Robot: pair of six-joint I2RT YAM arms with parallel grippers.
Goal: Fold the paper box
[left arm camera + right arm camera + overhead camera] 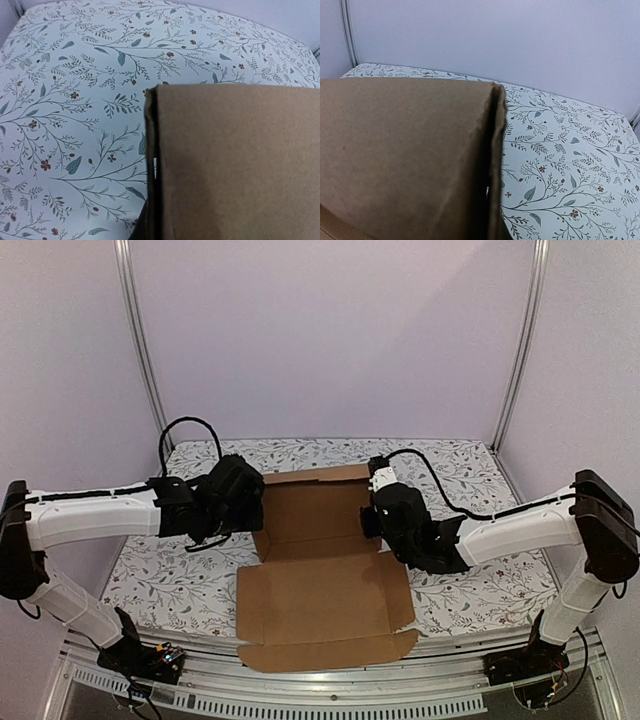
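The paper box (320,590) lies in the middle of the table, brown and unprinted. Its wide front panel is flat, and its back part has raised side walls. My left gripper (258,502) is at the left side wall and shut on it. In the left wrist view the cardboard (240,160) fills the right half and hides the fingers. My right gripper (372,515) is shut on the right side wall. The right wrist view shows that doubled-over wall (405,155) edge-on, covering the fingers.
A floral cloth (160,580) covers the table on both sides of the box. Metal frame posts (140,340) stand at the back corners before lilac walls. A metal rail (330,685) runs along the near edge, and the box's front flap reaches it.
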